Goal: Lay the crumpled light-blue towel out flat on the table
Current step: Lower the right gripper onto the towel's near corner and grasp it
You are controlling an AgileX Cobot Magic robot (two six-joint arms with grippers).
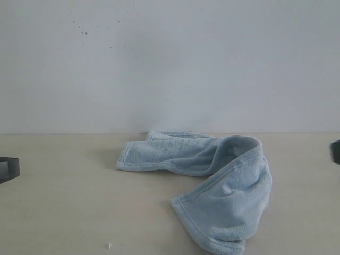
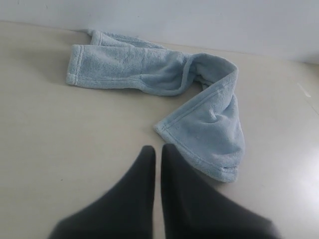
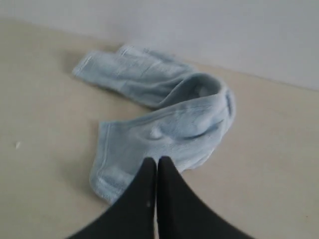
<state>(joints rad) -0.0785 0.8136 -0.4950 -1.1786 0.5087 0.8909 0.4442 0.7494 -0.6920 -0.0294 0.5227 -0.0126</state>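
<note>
The light-blue towel [image 1: 212, 175] lies crumpled on the beige table [image 1: 64, 212], folded into a bent band: one arm runs along the back wall, the other comes toward the front edge. It also shows in the left wrist view as the towel [image 2: 199, 114] and in the right wrist view as the towel [image 3: 164, 119]. My left gripper [image 2: 158, 148] is shut and empty, high above the table, off to the left of the towel. My right gripper [image 3: 157, 160] is shut and empty, high above the table, off to the right of the towel. In the exterior view only dark bits of the left gripper [image 1: 8, 169] and right gripper [image 1: 336, 152] show at the edges.
A pale wall [image 1: 170, 64] rises right behind the towel along the table's back edge. A small white crumb [image 1: 109, 245] lies on the table near the front left.
</note>
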